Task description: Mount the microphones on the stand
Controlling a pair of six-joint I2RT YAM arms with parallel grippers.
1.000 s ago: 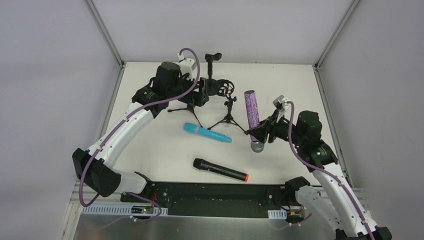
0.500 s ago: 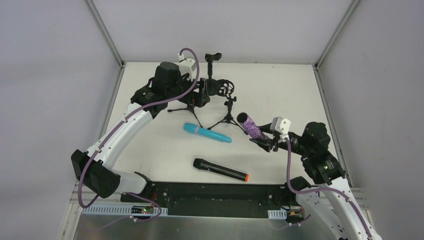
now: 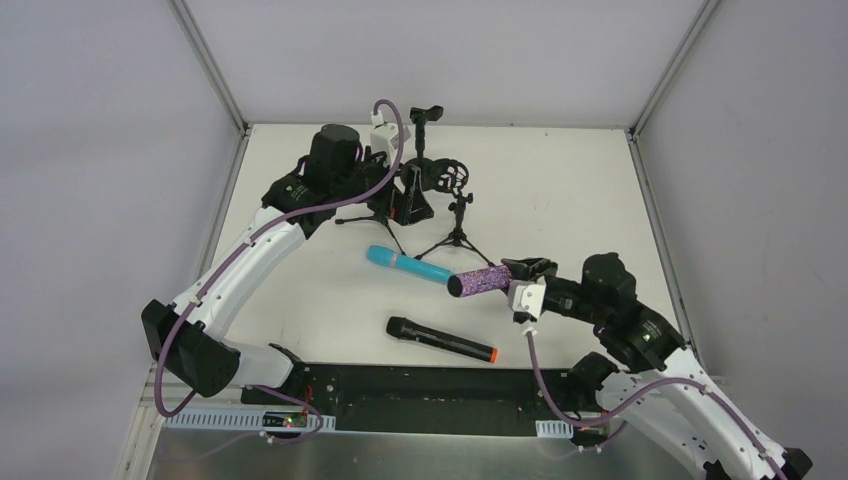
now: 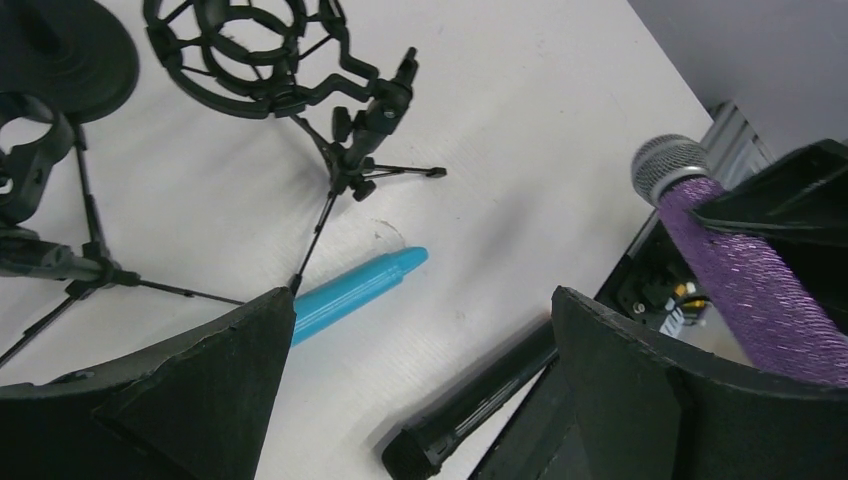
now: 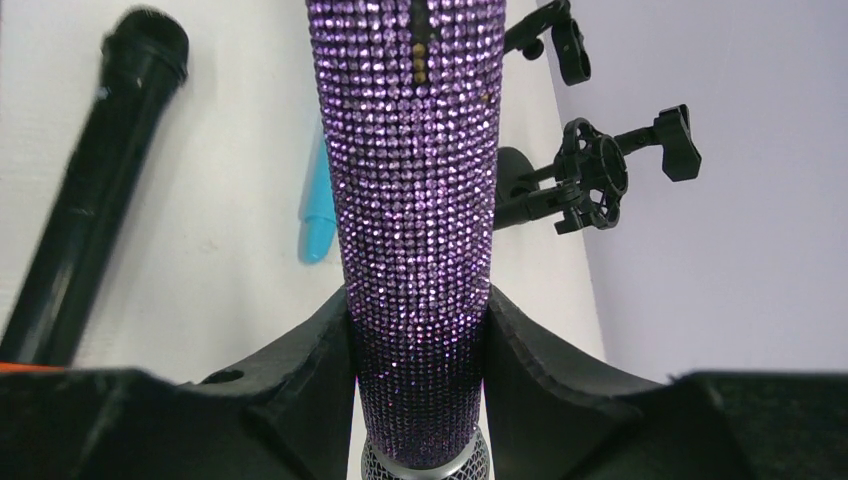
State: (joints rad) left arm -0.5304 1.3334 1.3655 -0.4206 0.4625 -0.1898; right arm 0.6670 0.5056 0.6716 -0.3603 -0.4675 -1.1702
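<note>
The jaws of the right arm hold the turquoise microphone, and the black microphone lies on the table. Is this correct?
No. The jaws of the right gripper hold the purple microphone, as the right wrist view shows. The black microphone lies on the table.

The black fingers (image 4: 190,400) of the left gripper (image 4: 422,298) stand wide apart. Below them, on the white table (image 4: 520,120), lie a turquoise stick microphone (image 4: 360,285) and a black stick microphone (image 4: 470,402). A black tripod stand with a round cage holder (image 4: 345,165) stands near the turquoise one. At the right, a glittery purple microphone with a silver mesh head (image 4: 745,290) is partly covered by a black part.
</note>
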